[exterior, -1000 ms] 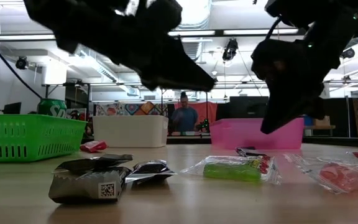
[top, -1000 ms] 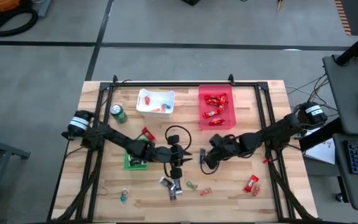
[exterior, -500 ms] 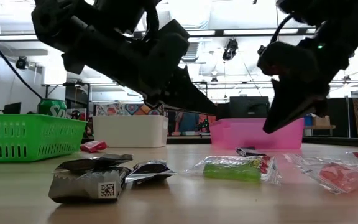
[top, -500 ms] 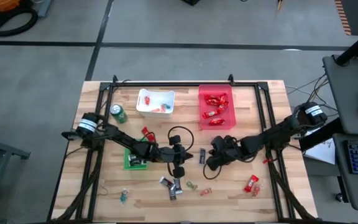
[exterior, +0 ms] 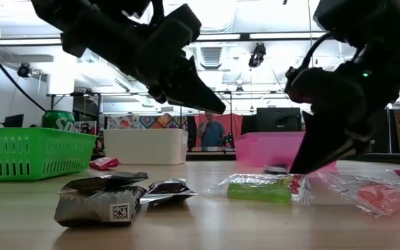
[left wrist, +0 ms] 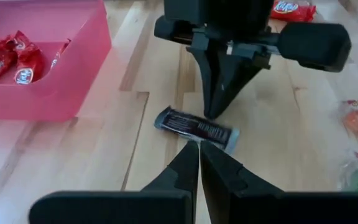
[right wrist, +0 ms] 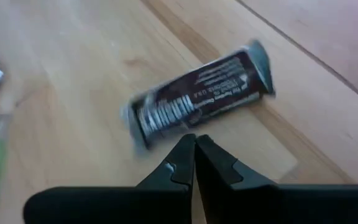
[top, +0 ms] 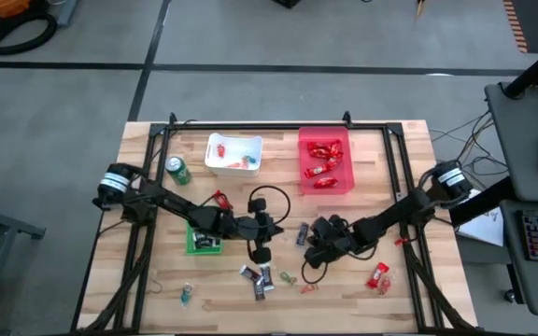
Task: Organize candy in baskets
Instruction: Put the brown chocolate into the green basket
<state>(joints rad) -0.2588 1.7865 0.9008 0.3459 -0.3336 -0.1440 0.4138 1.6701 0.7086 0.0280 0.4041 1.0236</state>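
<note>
A dark-wrapped candy bar [top: 302, 233] lies flat on the table between my two grippers. My left gripper [left wrist: 199, 147] hangs shut above the table, just short of the bar [left wrist: 196, 129]. My right gripper [right wrist: 192, 139] is shut, with its tips down at table height beside the bar's long side [right wrist: 197, 99]. The white basket [top: 233, 154] and the red basket [top: 325, 161] stand at the far side with candy in them. The green basket [top: 202, 241] lies partly under my left arm. My right gripper points its shut fingertips [left wrist: 211, 111] slanting down at the middle of the dark bar's long side [left wrist: 207, 122], from the table's right. The bar lies flat on the wood. Whether the tips touch it, I cannot tell.
Dark bars [top: 258, 278], a green piece [top: 288, 277] and an orange piece [top: 308, 286] lie near the front edge, and a red bar [top: 378, 275] at the front right. A green can [top: 177, 171] stands left of the white basket. A red sweet [top: 220, 199] lies behind my left arm.
My right gripper has come down and toward the near left, to table height by the dark bar. My left gripper dipped toward the bar, then drew back up and a little to the left. The bar has turned a little.
</note>
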